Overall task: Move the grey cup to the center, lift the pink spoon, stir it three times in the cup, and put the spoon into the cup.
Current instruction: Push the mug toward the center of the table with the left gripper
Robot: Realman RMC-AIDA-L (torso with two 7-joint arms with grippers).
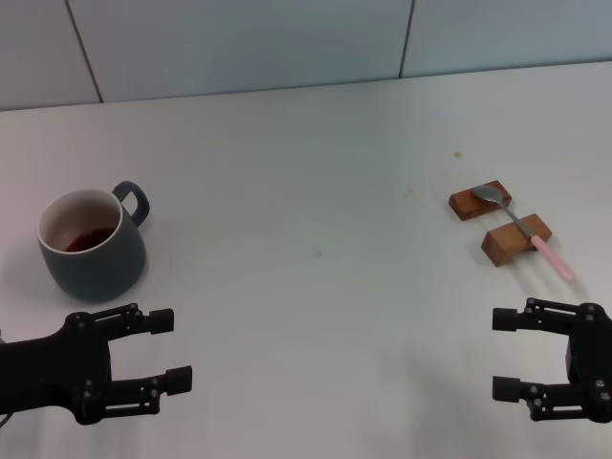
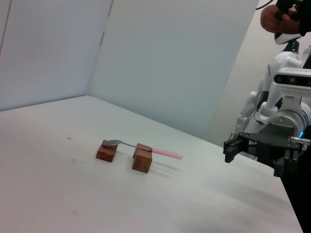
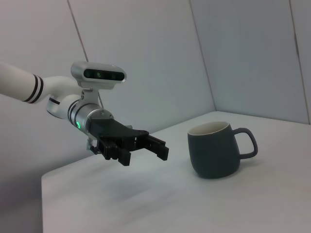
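The grey cup (image 1: 93, 247) stands upright at the left of the table, handle toward the back right, brown residue at its bottom; it also shows in the right wrist view as the grey cup (image 3: 216, 149). Just in front of it my left gripper (image 1: 167, 351) hovers open and empty; in the right wrist view that left gripper (image 3: 153, 145) sits apart from the cup. The pink spoon (image 1: 528, 230) lies across two wooden blocks at the right, and it shows again as the pink spoon (image 2: 150, 149). My right gripper (image 1: 505, 354) is open near the front right edge.
Two brown wooden blocks (image 1: 479, 201) (image 1: 515, 239) carry the spoon, bowl on the far one, handle over the near one. The white table (image 1: 316, 249) ends at a pale panelled wall behind. Small specks mark the tabletop.
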